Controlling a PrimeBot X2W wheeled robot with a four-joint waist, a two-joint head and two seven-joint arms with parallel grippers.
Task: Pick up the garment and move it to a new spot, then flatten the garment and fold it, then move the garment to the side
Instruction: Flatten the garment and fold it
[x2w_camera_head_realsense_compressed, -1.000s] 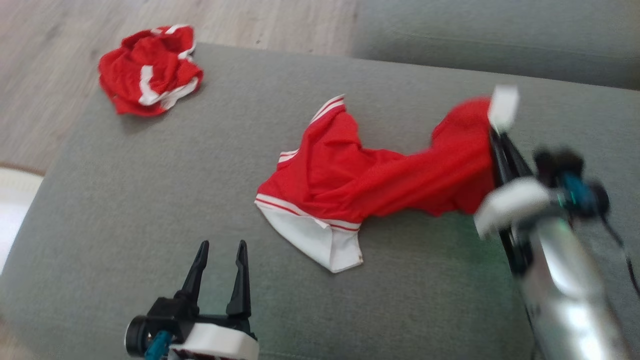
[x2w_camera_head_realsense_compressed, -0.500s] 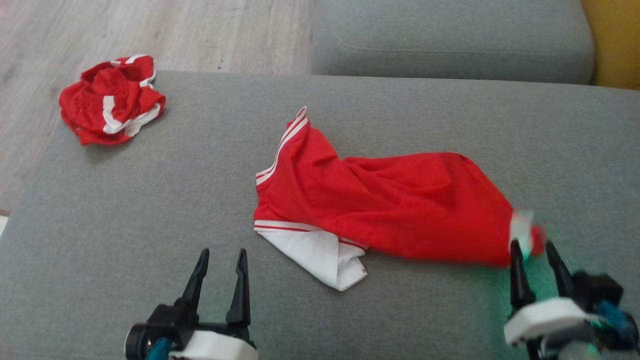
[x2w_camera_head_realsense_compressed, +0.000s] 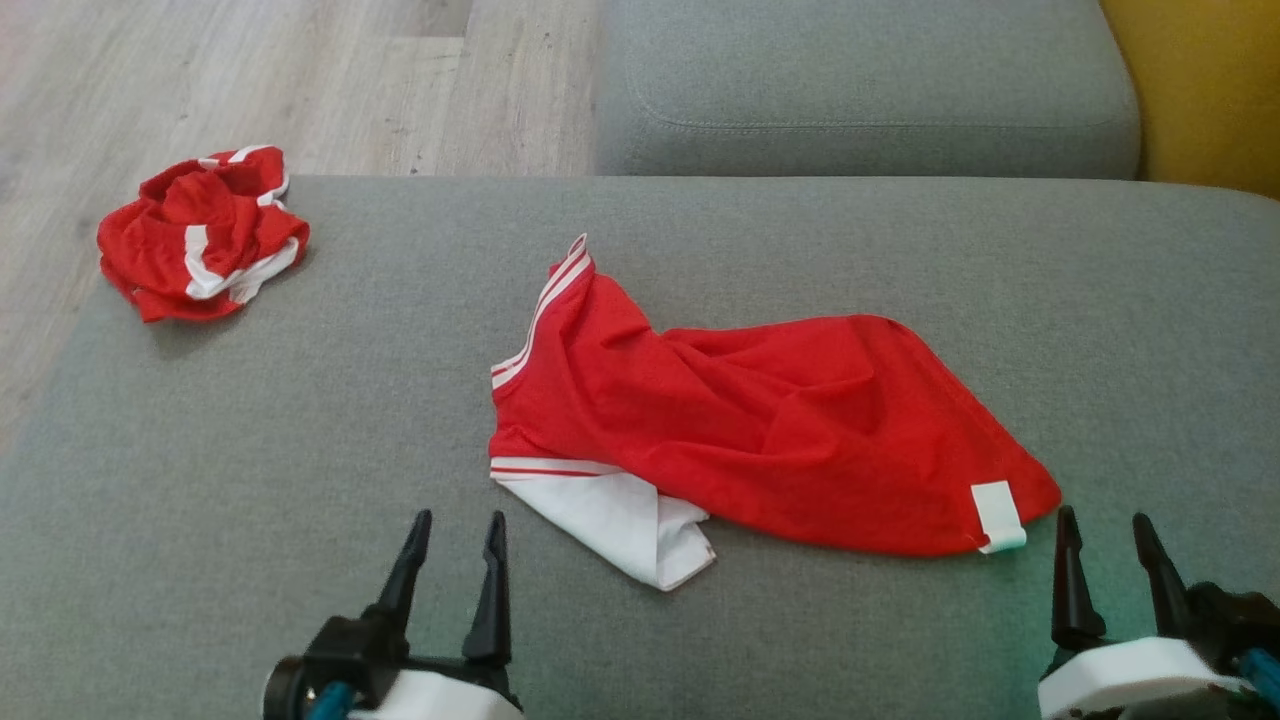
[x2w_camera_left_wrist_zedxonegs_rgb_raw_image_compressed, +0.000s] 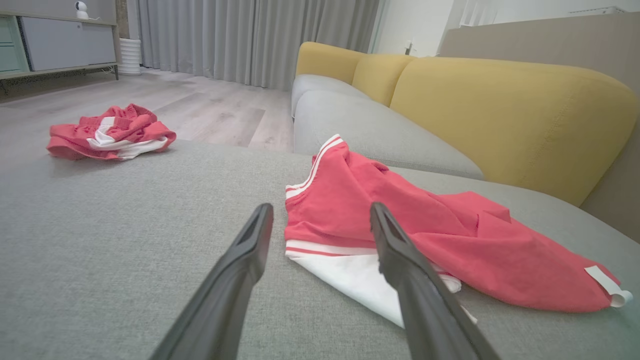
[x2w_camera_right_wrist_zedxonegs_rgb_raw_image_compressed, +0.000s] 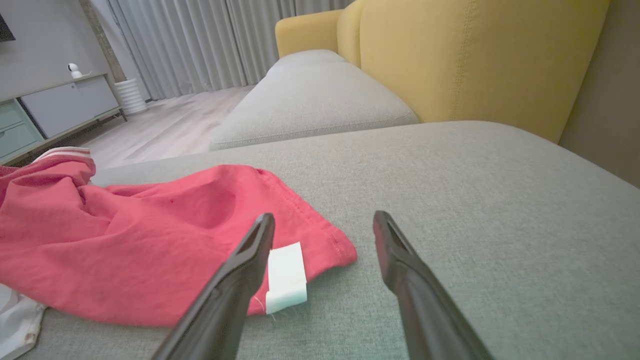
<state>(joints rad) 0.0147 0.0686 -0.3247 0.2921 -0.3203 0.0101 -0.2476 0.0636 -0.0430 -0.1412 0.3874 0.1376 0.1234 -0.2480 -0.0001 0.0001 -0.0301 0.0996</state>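
A red garment (x2w_camera_head_realsense_compressed: 760, 420) with white striped trim lies spread and wrinkled across the middle of the grey sofa seat (x2w_camera_head_realsense_compressed: 300, 450). A white panel (x2w_camera_head_realsense_compressed: 620, 515) is folded out at its near left corner, and a white label (x2w_camera_head_realsense_compressed: 998, 515) sits at its near right corner. My left gripper (x2w_camera_head_realsense_compressed: 455, 522) stands open just left of the white panel, with nothing between its fingers (x2w_camera_left_wrist_zedxonegs_rgb_raw_image_compressed: 250, 250). My right gripper (x2w_camera_head_realsense_compressed: 1102, 522) is open just right of the label (x2w_camera_right_wrist_zedxonegs_rgb_raw_image_compressed: 286, 277), off the garment (x2w_camera_right_wrist_zedxonegs_rgb_raw_image_compressed: 150, 240).
A second red and white garment (x2w_camera_head_realsense_compressed: 200, 235) lies crumpled at the seat's far left corner, also in the left wrist view (x2w_camera_left_wrist_zedxonegs_rgb_raw_image_compressed: 107, 132). Another grey cushion (x2w_camera_head_realsense_compressed: 860, 90) and a yellow backrest (x2w_camera_head_realsense_compressed: 1200, 90) lie beyond. Wooden floor (x2w_camera_head_realsense_compressed: 250, 80) runs past the far left edge.
My right gripper held the garment's label end raised, drew it toward me, set it down and let go. It now stands open. The camera has also shifted.
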